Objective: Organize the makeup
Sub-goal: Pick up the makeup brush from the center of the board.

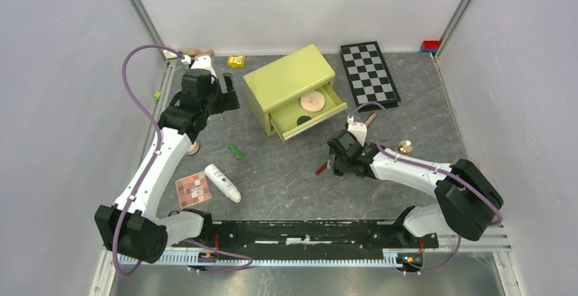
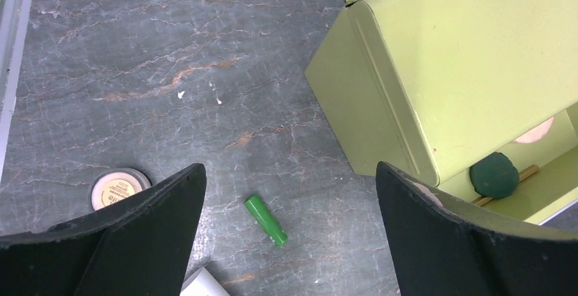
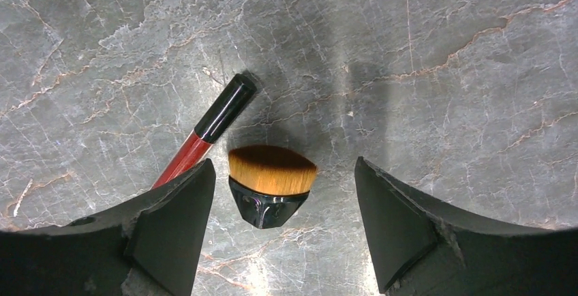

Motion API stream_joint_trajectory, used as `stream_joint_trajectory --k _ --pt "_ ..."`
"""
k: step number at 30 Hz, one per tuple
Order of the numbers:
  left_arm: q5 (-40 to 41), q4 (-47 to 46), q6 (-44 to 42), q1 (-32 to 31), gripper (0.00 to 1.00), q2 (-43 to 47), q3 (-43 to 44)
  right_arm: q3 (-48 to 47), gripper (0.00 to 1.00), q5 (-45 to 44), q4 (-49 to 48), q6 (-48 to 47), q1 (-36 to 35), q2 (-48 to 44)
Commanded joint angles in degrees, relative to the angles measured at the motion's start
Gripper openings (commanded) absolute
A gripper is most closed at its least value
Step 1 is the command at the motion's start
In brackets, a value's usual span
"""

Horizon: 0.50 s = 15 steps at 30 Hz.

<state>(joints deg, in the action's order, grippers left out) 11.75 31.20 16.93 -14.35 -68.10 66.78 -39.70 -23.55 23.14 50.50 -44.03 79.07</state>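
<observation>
My left gripper (image 1: 229, 94) is open and empty, raised left of the light green drawer box (image 1: 290, 81). In the left wrist view, a small green stick (image 2: 266, 219) lies on the table below the open left gripper (image 2: 290, 170). The tan jar (image 2: 117, 188) and a corner of the white tube (image 2: 204, 284) sit at the left. The open drawer holds the round peach compact (image 1: 313, 100) and the dark green disc (image 1: 305, 117). My right gripper (image 3: 283, 163) is open, low over a short black brush with orange bristles (image 3: 271, 183). The red stick (image 3: 204, 132) lies beside its left finger.
The white tube (image 1: 222, 182) and the square eyeshadow palette (image 1: 193, 189) lie at the front left. The gold-capped bottle (image 1: 405, 147) stands just behind the right arm. The checkerboard (image 1: 369, 74) lies at the back right, a yellow toy block (image 1: 236, 61) at the back.
</observation>
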Motion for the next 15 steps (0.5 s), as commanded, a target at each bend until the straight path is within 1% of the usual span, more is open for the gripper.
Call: stream_joint_trajectory --k 1,4,9,13,15 --pt "1.12 -1.5 -2.75 -0.15 1.0 0.6 0.1 -0.4 0.81 0.28 -0.79 0.38 0.0 0.49" --pt "1.14 -1.49 -2.76 -0.15 1.0 0.68 -0.05 -0.64 0.78 1.48 -0.44 -0.52 -0.02 1.47" --pt "1.08 -1.49 -2.77 -0.15 1.0 0.64 -0.16 0.24 0.66 2.05 -0.63 -1.54 0.0 1.4" --pt "0.89 -1.49 -2.74 -0.15 1.0 0.42 -0.16 -0.17 0.53 2.01 -0.55 -2.57 0.0 1.04" --pt "0.82 -1.45 -2.77 -0.15 1.0 0.25 -0.12 -0.46 0.51 2.28 -0.7 -3.37 0.01 0.64"
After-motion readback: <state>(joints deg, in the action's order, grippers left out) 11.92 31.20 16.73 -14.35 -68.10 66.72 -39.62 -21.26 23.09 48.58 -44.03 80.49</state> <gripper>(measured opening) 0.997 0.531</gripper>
